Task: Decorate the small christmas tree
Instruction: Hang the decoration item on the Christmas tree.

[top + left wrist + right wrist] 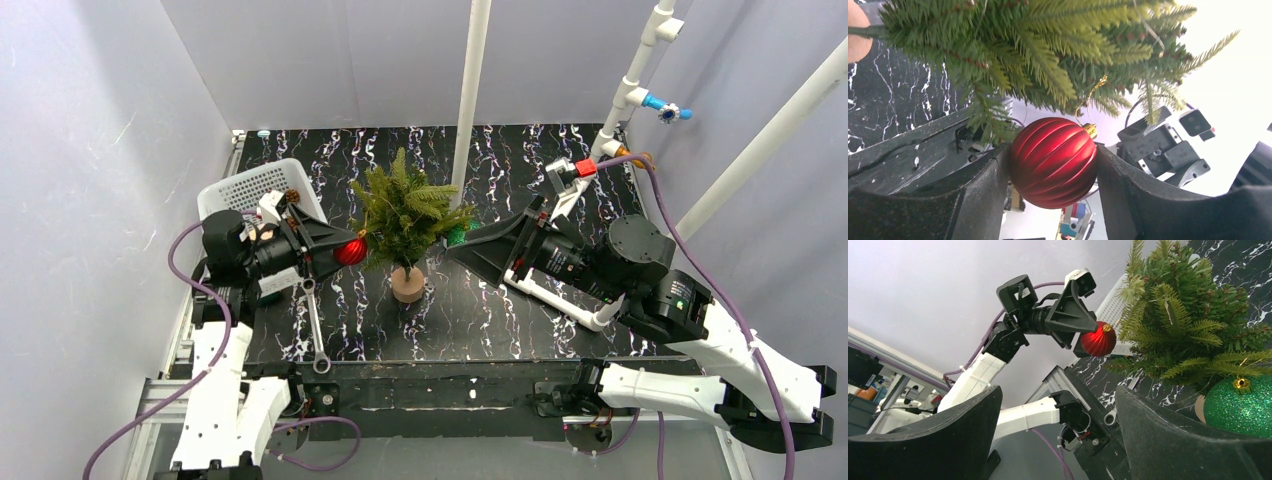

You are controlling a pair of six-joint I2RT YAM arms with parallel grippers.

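The small christmas tree [405,212] stands upright on its round wooden base [408,285] about the middle of the black marbled table [480,320], well in from every edge. The left gripper [338,249] has its jaws roughly half open and closed on a red ribbed bauble [1053,162], one finger on each flank of the ball. It holds the ball right against the lower branches on the side facing the table's left edge. The bauble's gold cord [1091,100] runs up from the cap into the needles; whether it has caught over a twig I cannot tell. The right gripper [1058,435] sits at the tree's opposite side, jaws wide apart with nothing between them. A green glitter bauble [1237,407] lies just outside one finger, apparently hanging from a low branch.

The step in hand looks to be hanging the red bauble. Done well, the loop goes over a branch tip and slides inward past the end needles. The ball is then lowered slightly so the cord takes the weight before the jaws part. The tree is probably light on that small base, so a sideways shove could tip it. The right gripper is well placed to steady it. Release slowly and draw back towards the left edge, so the fingers do not snag the needles
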